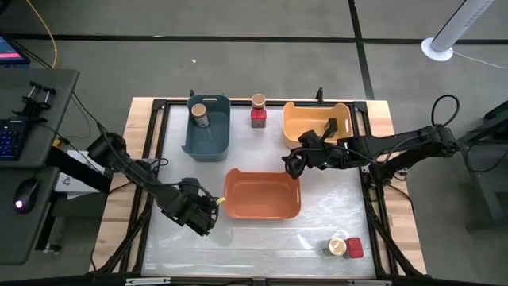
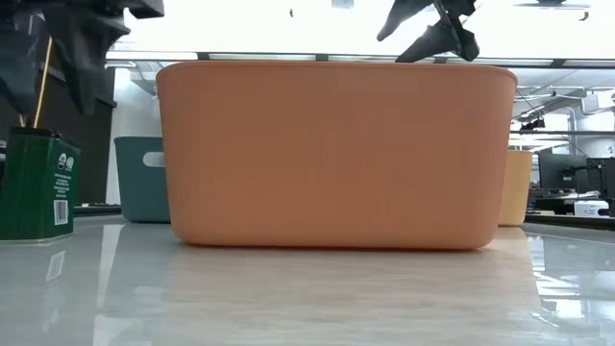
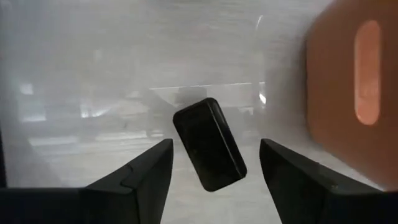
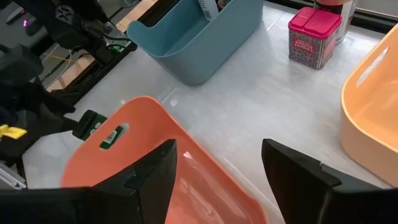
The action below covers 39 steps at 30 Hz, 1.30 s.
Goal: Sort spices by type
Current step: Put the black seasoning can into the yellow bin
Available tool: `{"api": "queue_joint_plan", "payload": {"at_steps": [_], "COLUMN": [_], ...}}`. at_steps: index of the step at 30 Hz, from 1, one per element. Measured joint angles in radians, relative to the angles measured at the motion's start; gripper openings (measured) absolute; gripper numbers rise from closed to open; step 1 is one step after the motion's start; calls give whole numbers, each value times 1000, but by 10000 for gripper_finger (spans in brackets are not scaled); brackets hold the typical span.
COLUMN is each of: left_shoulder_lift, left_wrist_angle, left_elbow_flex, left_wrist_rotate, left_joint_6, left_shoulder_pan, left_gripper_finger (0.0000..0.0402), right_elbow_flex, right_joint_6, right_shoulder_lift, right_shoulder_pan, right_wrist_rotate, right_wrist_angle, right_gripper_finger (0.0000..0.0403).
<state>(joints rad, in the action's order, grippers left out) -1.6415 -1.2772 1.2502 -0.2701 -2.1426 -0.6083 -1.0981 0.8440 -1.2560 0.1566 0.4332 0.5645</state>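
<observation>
The left gripper [image 3: 211,171] stands wide, its fingers apart over a dark, glossy, round-cornered tin [image 3: 209,144] on the pale sheened table [image 3: 93,81], clear of both; the smooth orange bin [image 3: 348,93] rises close beside; the right gripper [image 4: 214,180], also wide, hangs empty above that bin's rim.

Glossy pale surface [image 1: 262,234] carries an orange bin [image 1: 262,195] at centre, blue bin [image 1: 208,127] at eleven o'clock, yellow bin [image 1: 316,123] at one, red tin [image 1: 258,117] at twelve, dark green tin [image 2: 36,185] just beside the orange bin at nine, jar and tin [image 1: 344,248] at five
</observation>
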Motion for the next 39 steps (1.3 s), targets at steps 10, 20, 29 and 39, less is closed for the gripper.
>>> {"api": "queue_joint_plan", "payload": {"at_steps": [10, 20, 29, 39], "left_shoulder_lift": [-1, -1, 26, 370], "left_wrist_angle": [122, 268, 269, 188], "left_elbow_flex": [-108, -213, -220, -220], "left_wrist_rotate": [44, 44, 42, -174], "left_joint_6": [-132, -127, 34, 281], "left_shoulder_pan": [-3, 0, 0, 8], "left_gripper_finger": [232, 232, 133, 91], "right_elbow_flex": [0, 0, 0, 0], "right_joint_6": [-1, 0, 11, -58], "right_shoulder_lift": [0, 0, 0, 20], "right_shoulder_pan": [0, 0, 0, 9], "right_wrist_rotate": [-1, -4, -3, -1], "right_wrist_angle": [16, 19, 15, -214], "right_gripper_finger": [232, 232, 232, 232]}}
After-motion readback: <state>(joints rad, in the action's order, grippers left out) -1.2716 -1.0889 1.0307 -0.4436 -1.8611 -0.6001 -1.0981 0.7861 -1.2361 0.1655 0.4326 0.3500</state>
